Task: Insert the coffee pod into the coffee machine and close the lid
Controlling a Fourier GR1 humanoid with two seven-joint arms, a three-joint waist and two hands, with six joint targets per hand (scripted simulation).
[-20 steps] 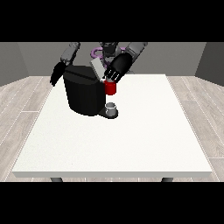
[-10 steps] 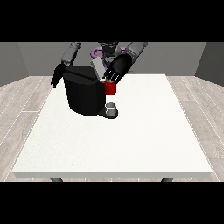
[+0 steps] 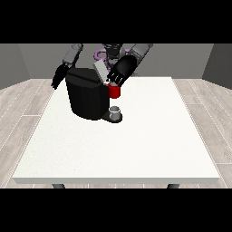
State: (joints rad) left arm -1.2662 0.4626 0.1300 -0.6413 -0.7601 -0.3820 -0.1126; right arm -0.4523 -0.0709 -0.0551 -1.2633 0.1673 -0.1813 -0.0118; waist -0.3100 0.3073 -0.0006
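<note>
The black coffee machine [image 3: 87, 97] stands at the table's back left. Its grey lid [image 3: 100, 70] is tilted up at the top. A red thing at the machine [image 3: 114, 91] sits at its front right, and below it a grey thing [image 3: 116, 111] rests on the machine's base. The hand at the view's right [image 3: 122, 70] hovers just above the red thing, beside the lid. The hand at the view's left [image 3: 59, 77] hangs by the machine's left side with straight fingers, holding nothing.
The white table [image 3: 136, 145] spreads wide in front of and to the right of the machine. Its front edge runs along the bottom of the view. A wooden floor surrounds it.
The hand at the view's left has barely moved along the machine's side. The hand at the view's right has come down slightly towards the red thing.
</note>
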